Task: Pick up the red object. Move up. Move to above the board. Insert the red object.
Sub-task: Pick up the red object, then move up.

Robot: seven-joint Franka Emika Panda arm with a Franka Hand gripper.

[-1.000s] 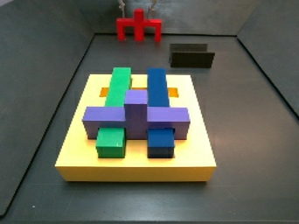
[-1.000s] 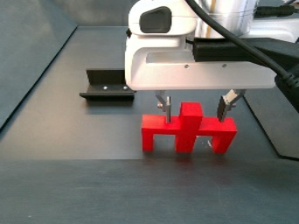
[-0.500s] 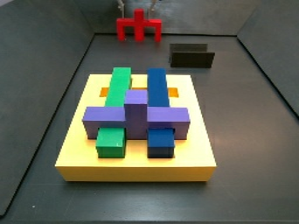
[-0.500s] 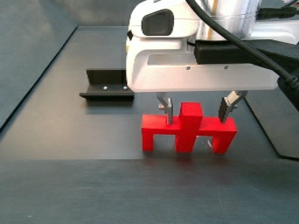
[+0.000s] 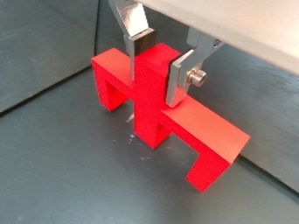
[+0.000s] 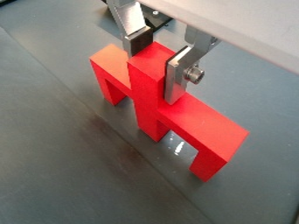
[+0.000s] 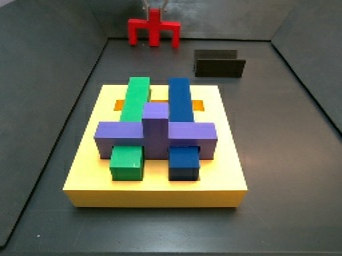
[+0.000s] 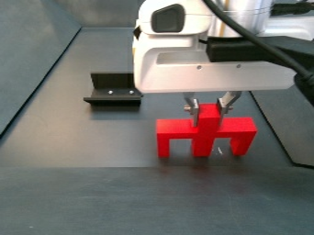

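Pincer clamped on the red object's upright stub at the desk's far edge — grasp looks done; lifting, carrying to the board, inserting remain.

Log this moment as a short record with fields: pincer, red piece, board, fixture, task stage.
pincer: the pincer is shut on the central stub of the red object, at the far end of the floor from the board
red object: upright, legs down; in both wrist views the fingers press the stub's two sides
board: the board is yellow, bearing green, blue and purple blocks
fixture: the fixture stands apart from the red object
task stage: grasped, not yet above the board
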